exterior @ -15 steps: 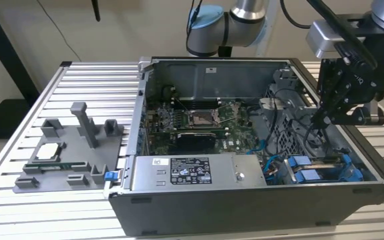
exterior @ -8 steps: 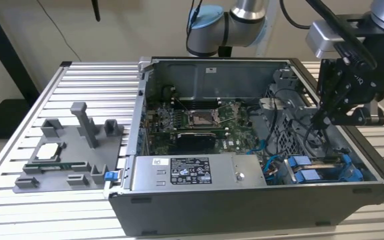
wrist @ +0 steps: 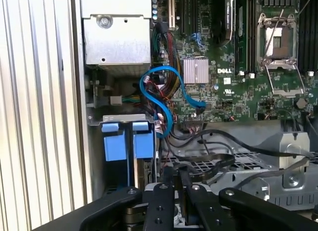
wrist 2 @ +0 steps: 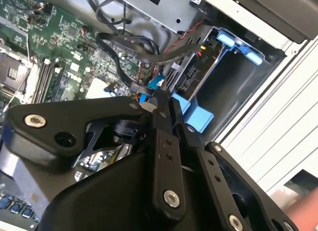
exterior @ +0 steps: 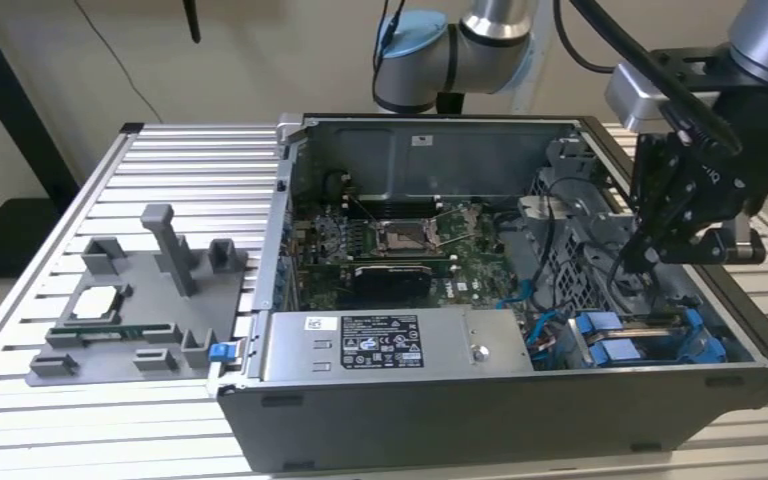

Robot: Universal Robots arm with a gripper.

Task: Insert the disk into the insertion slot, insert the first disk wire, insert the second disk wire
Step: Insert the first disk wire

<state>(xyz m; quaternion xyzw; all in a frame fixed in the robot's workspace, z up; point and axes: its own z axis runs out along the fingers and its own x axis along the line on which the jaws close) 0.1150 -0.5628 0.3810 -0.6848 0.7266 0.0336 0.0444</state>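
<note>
The disk [wrist: 147, 174] stands on edge inside the grey drive cage [exterior: 631, 335] of the open computer case. Its blue carrier handle [wrist: 143, 144] faces up, and a second blue handle [wrist: 115, 144] sits beside it. In the second wrist view the disk [wrist 2: 192, 76] sits next to a dark open compartment. My gripper [exterior: 631, 262] hangs inside the case just over the cage. Its fingers are shut, with the tips [wrist 2: 160, 98] among black wires [wrist: 213, 159] and close to a blue cable [wrist: 160, 104]. Whether a wire is pinched between them I cannot make out.
The silver labelled power-supply box [exterior: 384, 345] fills the case's near side and the motherboard [exterior: 384, 240] lies behind it. A grey fixture [exterior: 137, 320] with small parts sits on the slatted metal table [exterior: 37, 400] at the exterior view's left. The case wall [exterior: 744, 310] runs close beside the gripper.
</note>
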